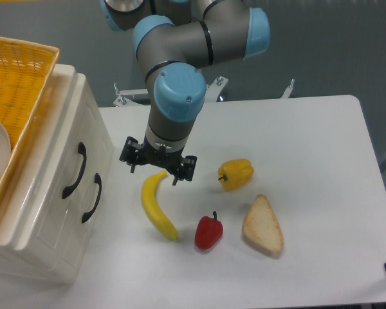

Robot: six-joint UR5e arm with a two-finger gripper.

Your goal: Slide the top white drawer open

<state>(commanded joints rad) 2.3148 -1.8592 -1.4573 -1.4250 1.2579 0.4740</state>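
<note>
Your pincer [157, 168] hangs open and empty; hook the top white drawer [67, 164] by its rigid curved black handle [76, 170], as the glossy plastic front looks slippery.

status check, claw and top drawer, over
Claw open, empty, above banana. Top white drawer shut, handle untouched. Path to handle clear.

Nothing here carries writing I can read: no label, brand or number shows anywhere, though small print might be lost at this distance.
</note>
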